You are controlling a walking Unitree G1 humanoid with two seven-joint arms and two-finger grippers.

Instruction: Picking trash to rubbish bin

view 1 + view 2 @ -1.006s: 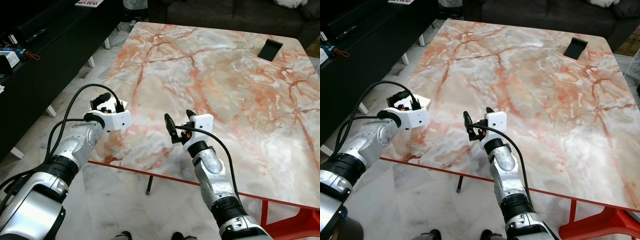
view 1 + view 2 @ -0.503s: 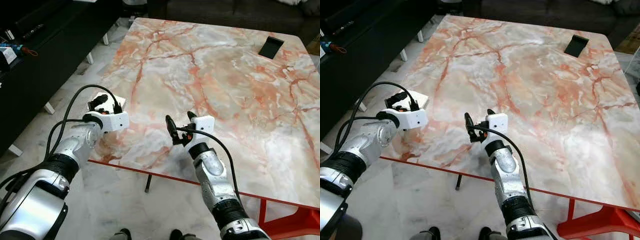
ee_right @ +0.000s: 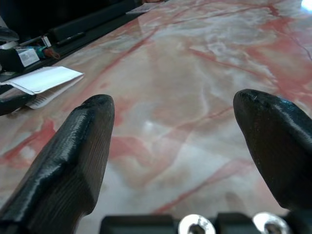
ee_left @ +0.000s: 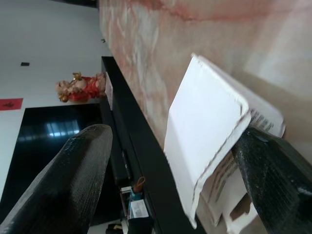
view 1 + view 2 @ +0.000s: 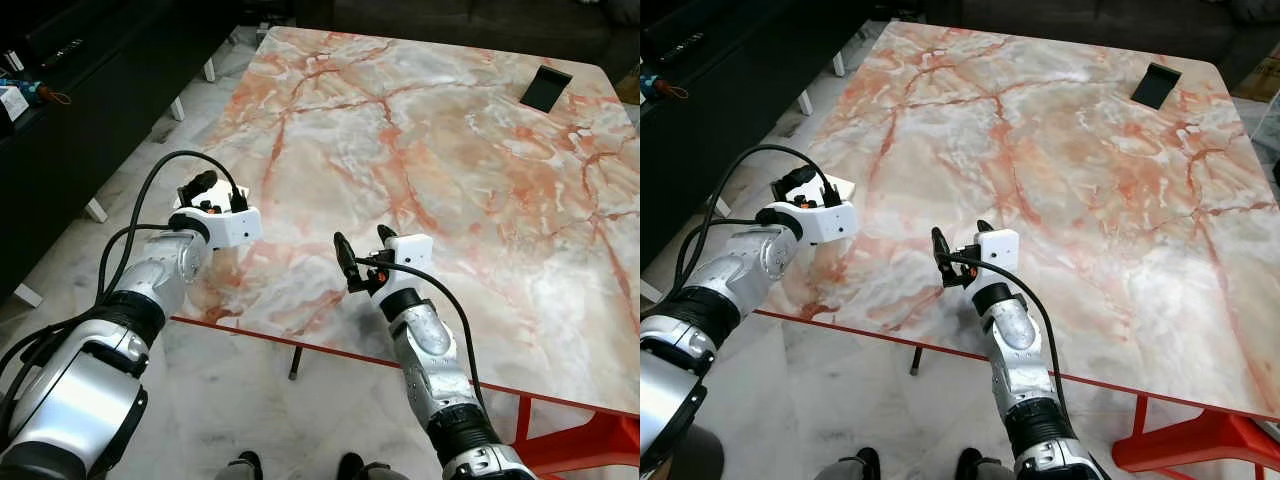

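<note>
A folded white paper lies at the left edge of the marble table. My left gripper is at that edge, open, its two black fingers standing wide on either side of the paper without closing on it. The paper's corner pokes out beyond the left wrist. My right gripper hovers open over the table's front part, with nothing between its fingertips. The paper lies some way off from it.
A small black flat object rests at the table's far right corner. A black cabinet runs along the left, with a strip of white floor between it and the table. A red plastic stool shows at the lower right.
The camera has shifted a little. My left gripper has edged slightly forward around the paper. The right gripper has barely moved and stays open.
</note>
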